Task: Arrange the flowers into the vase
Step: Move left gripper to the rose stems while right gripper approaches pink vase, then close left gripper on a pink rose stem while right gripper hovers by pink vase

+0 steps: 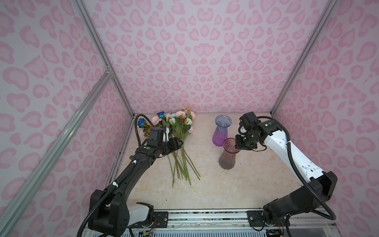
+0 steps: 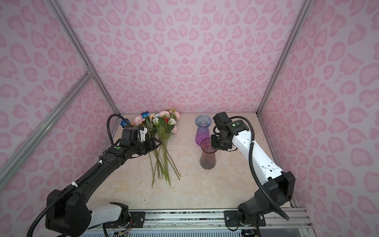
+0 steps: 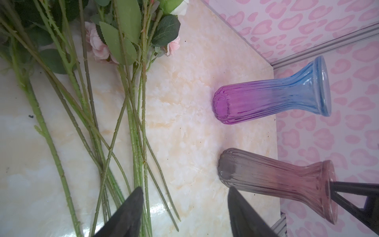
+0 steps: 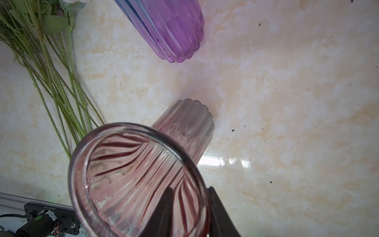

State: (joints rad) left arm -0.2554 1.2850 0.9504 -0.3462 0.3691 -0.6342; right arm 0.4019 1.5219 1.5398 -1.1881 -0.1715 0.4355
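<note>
Progress: as I read it, nothing is placed yet; both vases stand empty.
Flowers: the flowers (image 1: 178,131) lie in one bunch on the bench (image 1: 246,184), heads toward the back wall, stems fanned toward the arm bases, well apart from the vases.
Vases: the pink-grey vase (image 1: 227,158) stands upright, near the blue-purple vase (image 1: 221,129) behind it.
Left fingers: my left fingers (image 3: 127,215) are spread and hold nothing, one of them over the stems.
Right fingers: my right fingers (image 4: 217,209) sit astride the pink-grey rim, one inside and one outside; I cannot tell whether they grip the glass.
Left to do: every stem has to be picked up and set in a vase.
Right wrist view only: the straddle, and down into the empty vase.
Top views only: the whole layout.
Left wrist view only: both vases side on, with bare bench between them and the stems.
</note>
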